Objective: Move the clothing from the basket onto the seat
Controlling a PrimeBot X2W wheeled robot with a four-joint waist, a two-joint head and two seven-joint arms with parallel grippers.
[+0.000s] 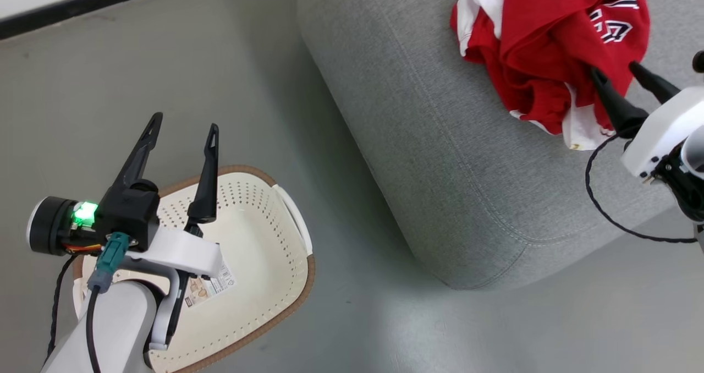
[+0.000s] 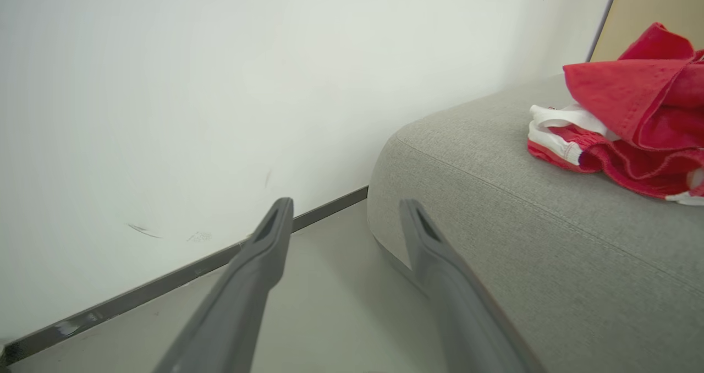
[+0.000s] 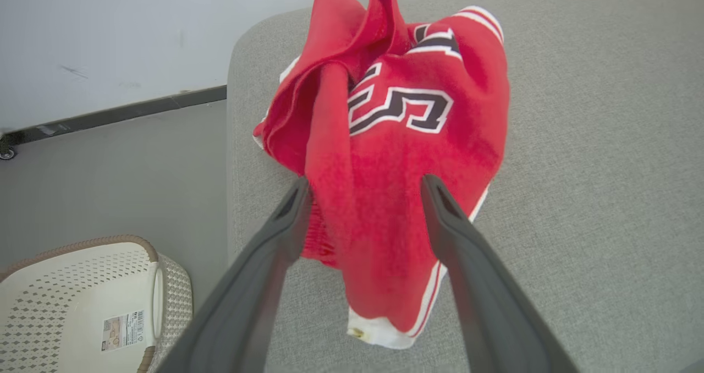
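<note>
On the seat [image 1: 440, 158] the red clothing [image 1: 550, 37] lies heaped, right gripper [image 1: 616, 69] released with fingers spread at its edge, left gripper [image 1: 185, 122] wide open above the basket [image 1: 264, 235].

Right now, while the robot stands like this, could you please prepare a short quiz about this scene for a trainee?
1. Which tool is nearer to the basket?
2. Where does the clothing lie? A: on the floor. B: on the seat. C: in the basket.
3. True or false: the fingers of the right tool are pressed together.

Key:
1. The left tool.
2. B.
3. False: they stand apart, with the red cloth at their tips.
</note>
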